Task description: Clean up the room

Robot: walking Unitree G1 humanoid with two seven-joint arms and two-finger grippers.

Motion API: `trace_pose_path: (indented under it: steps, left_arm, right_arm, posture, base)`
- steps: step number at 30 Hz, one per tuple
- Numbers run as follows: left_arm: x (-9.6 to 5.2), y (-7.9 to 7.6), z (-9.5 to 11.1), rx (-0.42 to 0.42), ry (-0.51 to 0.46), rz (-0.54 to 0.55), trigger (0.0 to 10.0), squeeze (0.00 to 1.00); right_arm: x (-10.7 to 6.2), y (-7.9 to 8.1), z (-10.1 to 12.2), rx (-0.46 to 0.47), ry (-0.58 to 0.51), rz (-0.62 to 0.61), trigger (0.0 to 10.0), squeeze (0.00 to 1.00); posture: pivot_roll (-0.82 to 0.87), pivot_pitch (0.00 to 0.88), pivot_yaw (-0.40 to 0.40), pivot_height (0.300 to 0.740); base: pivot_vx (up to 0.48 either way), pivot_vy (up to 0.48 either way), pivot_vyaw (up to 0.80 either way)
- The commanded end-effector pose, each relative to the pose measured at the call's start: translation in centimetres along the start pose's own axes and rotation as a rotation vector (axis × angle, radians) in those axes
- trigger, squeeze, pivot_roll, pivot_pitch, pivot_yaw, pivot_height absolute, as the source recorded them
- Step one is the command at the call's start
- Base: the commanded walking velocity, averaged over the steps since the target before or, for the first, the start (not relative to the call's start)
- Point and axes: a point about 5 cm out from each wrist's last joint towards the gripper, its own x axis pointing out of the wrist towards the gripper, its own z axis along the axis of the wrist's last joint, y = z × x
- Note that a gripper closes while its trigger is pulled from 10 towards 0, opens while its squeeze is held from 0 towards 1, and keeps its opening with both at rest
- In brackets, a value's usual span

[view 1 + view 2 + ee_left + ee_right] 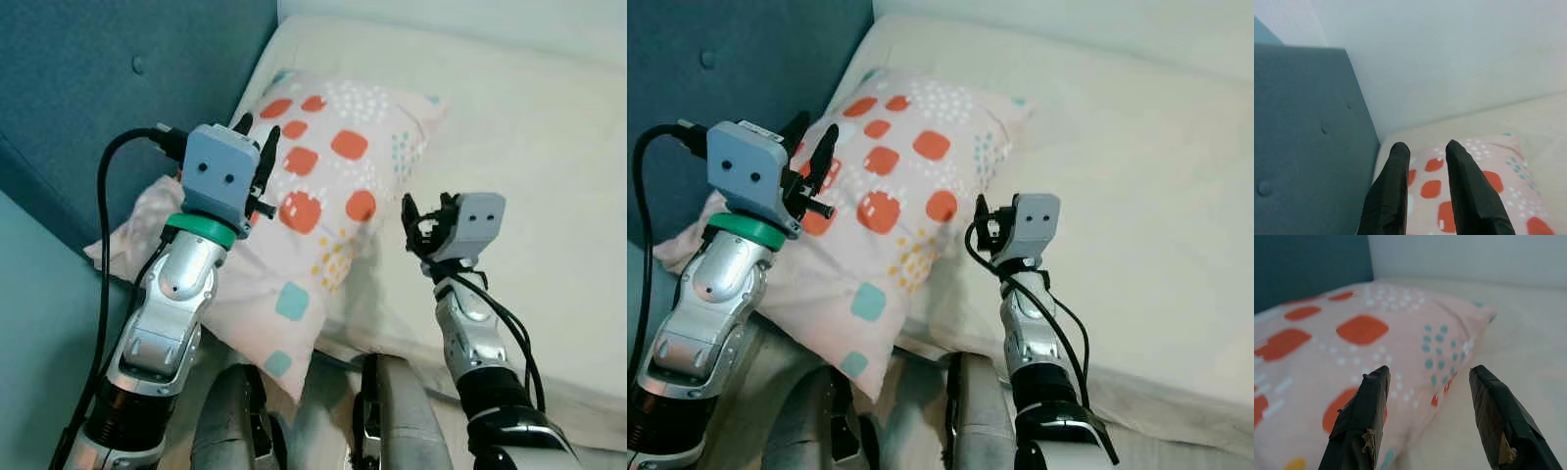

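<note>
A pink pillow [323, 176] with orange squares and teal dots lies on the cream bed [529, 147], its left side along the blue headboard [98, 78]. My left gripper [257, 132] is raised over the pillow's left side. It is open by a narrow gap with nothing between its fingers [1398, 166], which point at the pillow's top corner and the headboard. My right gripper [426, 211] hovers just right of the pillow's lower right edge. It stands wide open and empty, and the pillow [1366, 328] lies ahead of its fingers [1364, 411].
The padded blue headboard [1303, 137] rises on the left and meets a pale wall [1449, 58] behind the bed. The mattress stretches bare to the right. My own grey legs [392, 411] press against the bed's near edge.
</note>
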Motion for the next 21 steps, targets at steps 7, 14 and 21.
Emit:
trace_pose_path:
  steps: [7,14,21]
  left_arm:
    - [-1.0,-2.2,-3.5,-0.223,0.204,-0.075,10.0,0.00]
    - [-1.1,-2.5,-4.3,-0.255,0.233,-0.074,10.0,0.00]
    - [-0.6,-3.2,-6.0,-0.286,0.294,-0.043,10.0,0.00]
  right_arm:
    - [-0.7,0.1,0.2,-0.027,-0.010,0.022,10.0,0.00]
    - [-1.3,0.2,-0.1,-0.034,0.005,0.026,10.0,0.00]
    - [-1.9,0.4,-0.6,-0.038,0.030,0.039,10.0,0.00]
  posture:
    - [-0.04,0.053,0.037,0.679]
    - [-0.04,0.045,0.036,0.699]
    - [-0.05,0.030,0.034,0.728]
  base:
    - [0.000,0.000,0.00]
    - [0.000,0.000,0.00]
    - [0.000,0.000,0.00]
